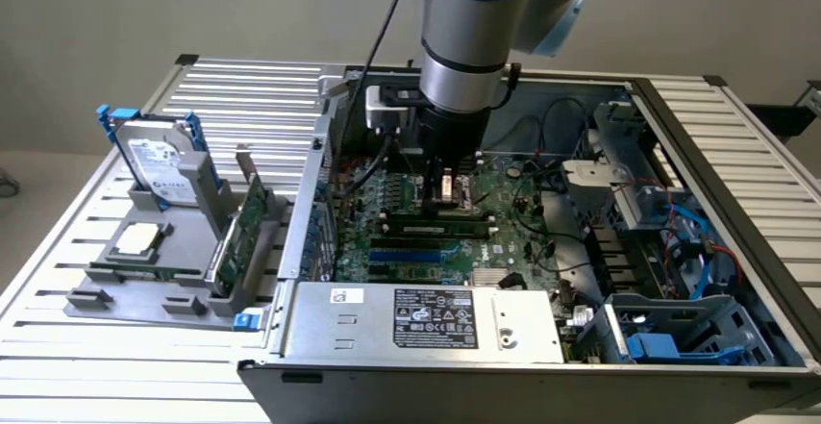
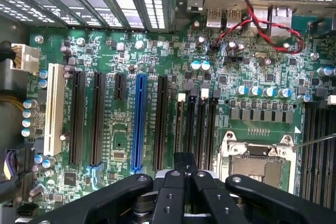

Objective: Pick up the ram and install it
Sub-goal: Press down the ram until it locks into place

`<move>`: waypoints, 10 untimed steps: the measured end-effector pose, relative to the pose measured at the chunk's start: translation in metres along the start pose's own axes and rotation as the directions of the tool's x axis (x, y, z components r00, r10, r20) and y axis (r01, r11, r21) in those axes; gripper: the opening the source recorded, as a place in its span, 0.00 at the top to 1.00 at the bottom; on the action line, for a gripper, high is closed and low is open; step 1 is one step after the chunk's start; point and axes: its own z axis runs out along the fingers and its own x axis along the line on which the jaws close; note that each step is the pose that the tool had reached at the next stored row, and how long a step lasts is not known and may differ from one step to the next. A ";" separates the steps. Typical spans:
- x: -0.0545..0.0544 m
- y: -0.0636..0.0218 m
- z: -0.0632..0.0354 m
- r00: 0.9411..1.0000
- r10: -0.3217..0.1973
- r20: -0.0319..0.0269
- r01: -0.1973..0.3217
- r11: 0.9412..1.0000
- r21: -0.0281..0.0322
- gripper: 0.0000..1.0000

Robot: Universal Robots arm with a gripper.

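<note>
Ram [image 1: 145, 268] lies as a narrow green strip along a grey holder [image 1: 129, 299] at the lower left of the exterior view, outside the computer case [image 1: 298, 251] and well apart from the jaws. In the same holder stand a hard drive [image 1: 161, 169] in a blue frame and a taller green card [image 1: 241, 236], with a square chip [image 1: 138, 239] lying flat between them.

The arm [image 1: 468, 49] comes down from the top centre of the exterior view into the open case. Its jaws are closed, with nothing held between them. They hang over the motherboard [image 1: 513, 241]. In the wrist view the closed black jaws sit just above a group of four dark memory slots [image 2: 197, 124], beside the open processor socket [image 2: 257, 163]. A blue slot [image 2: 139, 121] and a white slot [image 2: 51, 114] lie further off.

The case lies on its side. Its power supply [image 1: 424, 316] is at the front, and blue and red cables run on the exterior view's right.

Everything rests on a worktop [image 1: 244, 97] of ribbed silver metal slats. Behind it is a plain pale wall [image 1: 192, 11].
</note>
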 end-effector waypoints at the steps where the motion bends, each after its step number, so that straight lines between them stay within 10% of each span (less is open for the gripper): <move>1: 0.000 -0.0017 -0.0001 1.000 -0.001 0.000 0.001 1.000 0.000 0.89; 10: 0.001 -0.0210 -0.0016 1.000 -0.013 -0.001 0.013 1.000 0.000 0.89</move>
